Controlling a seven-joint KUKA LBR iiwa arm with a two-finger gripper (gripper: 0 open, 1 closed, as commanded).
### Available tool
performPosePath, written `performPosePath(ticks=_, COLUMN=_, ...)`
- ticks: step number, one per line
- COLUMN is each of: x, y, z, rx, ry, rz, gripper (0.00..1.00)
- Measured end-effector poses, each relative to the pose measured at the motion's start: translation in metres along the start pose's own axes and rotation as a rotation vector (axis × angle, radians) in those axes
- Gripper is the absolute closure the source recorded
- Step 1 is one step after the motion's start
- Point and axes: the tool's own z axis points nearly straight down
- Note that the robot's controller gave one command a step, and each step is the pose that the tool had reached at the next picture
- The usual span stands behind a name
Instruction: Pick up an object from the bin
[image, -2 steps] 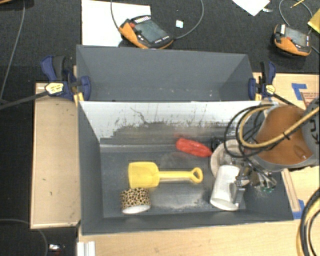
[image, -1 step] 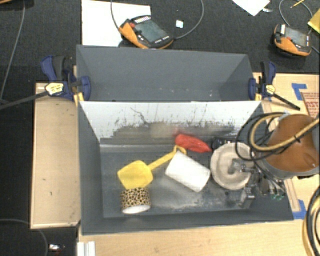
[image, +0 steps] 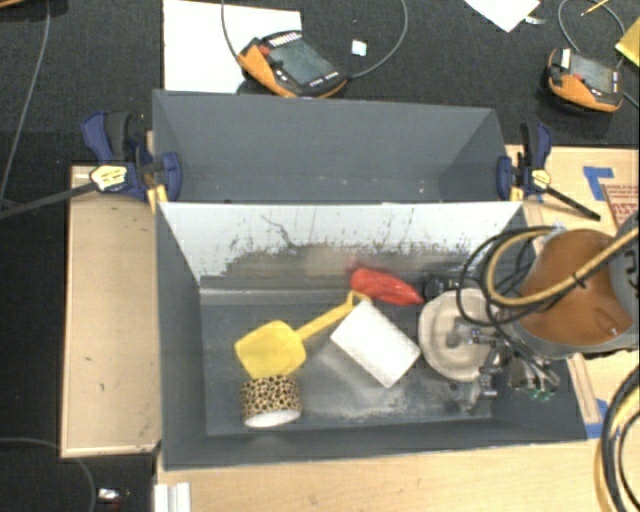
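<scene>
Hand (image: 478, 385) low at right end of bin (image: 330, 150), apparently placed for grasp; whether open or closed, cannot tell. White block (image: 374, 343) just beside it, view-left; red piece (image: 385, 286) beyond, yellow scoop (image: 270, 348) farther.

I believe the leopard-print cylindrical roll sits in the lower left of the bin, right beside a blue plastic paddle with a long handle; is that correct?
Not quite: the plastic paddle with the long handle beside the leopard-print cylindrical roll is yellow, not blue, as the camera view shows.
</scene>
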Motion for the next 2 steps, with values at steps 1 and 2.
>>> performPosePath(ticks=1, x=-0.0063, y=-0.0232, z=0.0075, rx=0.0, ry=-0.007, rz=-0.371, gripper=1.0)
performPosePath(ticks=2, x=-0.0064, y=-0.0226, z=0.0073, rx=0.0, ry=-0.007, rz=-0.373, gripper=1.0)
